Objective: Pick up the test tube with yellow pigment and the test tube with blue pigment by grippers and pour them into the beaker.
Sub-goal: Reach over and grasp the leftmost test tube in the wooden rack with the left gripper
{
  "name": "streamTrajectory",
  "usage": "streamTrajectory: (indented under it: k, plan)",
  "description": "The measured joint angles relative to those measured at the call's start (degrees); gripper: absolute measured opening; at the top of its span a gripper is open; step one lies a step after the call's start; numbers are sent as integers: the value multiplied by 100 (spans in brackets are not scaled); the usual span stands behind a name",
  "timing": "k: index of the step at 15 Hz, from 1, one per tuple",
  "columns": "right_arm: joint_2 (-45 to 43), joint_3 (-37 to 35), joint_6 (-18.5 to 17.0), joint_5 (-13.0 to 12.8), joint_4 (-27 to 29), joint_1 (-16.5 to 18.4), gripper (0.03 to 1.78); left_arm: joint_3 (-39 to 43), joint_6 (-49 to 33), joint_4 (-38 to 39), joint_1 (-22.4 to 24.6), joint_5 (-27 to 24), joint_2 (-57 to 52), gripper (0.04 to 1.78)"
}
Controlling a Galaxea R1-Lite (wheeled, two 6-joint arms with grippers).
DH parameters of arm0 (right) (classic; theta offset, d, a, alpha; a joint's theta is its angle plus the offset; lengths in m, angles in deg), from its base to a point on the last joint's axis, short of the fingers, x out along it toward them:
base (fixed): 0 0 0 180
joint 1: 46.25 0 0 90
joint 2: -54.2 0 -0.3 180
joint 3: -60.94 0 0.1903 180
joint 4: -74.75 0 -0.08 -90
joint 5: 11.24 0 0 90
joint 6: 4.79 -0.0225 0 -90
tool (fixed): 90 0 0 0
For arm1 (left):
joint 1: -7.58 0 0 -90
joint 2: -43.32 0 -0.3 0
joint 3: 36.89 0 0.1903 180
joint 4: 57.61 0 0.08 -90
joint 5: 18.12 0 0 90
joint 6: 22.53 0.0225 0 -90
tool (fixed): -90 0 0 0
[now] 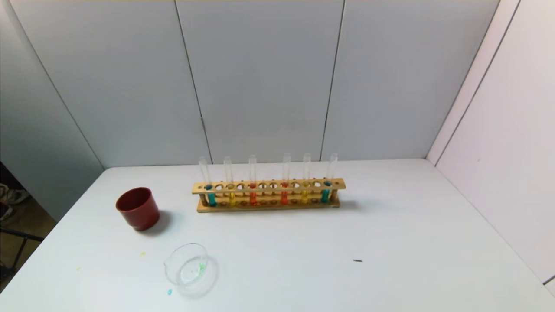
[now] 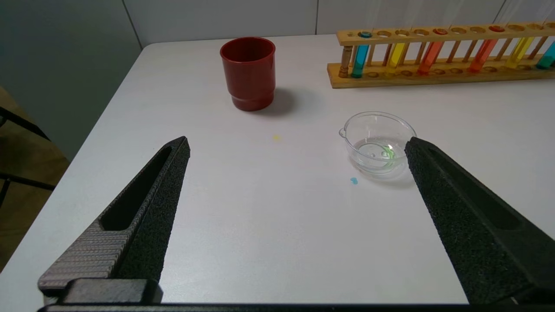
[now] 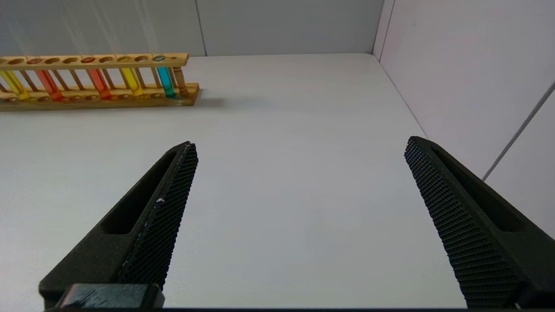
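Observation:
A wooden rack holds several upright test tubes. The blue-pigment tube stands at its left end, with a yellow-pigment tube beside it. A second yellow tube and a teal tube stand at the right end. The clear beaker sits on the table in front of the rack, to the left. My left gripper is open and empty, well above the table, with the beaker by one fingertip. My right gripper is open and empty over bare table, with the rack far off. Neither gripper shows in the head view.
A dark red cup stands left of the rack. Two orange-red tubes fill the rack's middle. Small yellow and blue drops lie near the beaker. Walls close the back and the right side. The table's left edge is near the cup.

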Motion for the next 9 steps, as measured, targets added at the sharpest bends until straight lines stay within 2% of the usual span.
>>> streamTrajectory:
  k: [9]
  plan:
    - [0, 0, 0, 2, -2, 0, 174, 0, 2, -2, 0, 0, 0, 175]
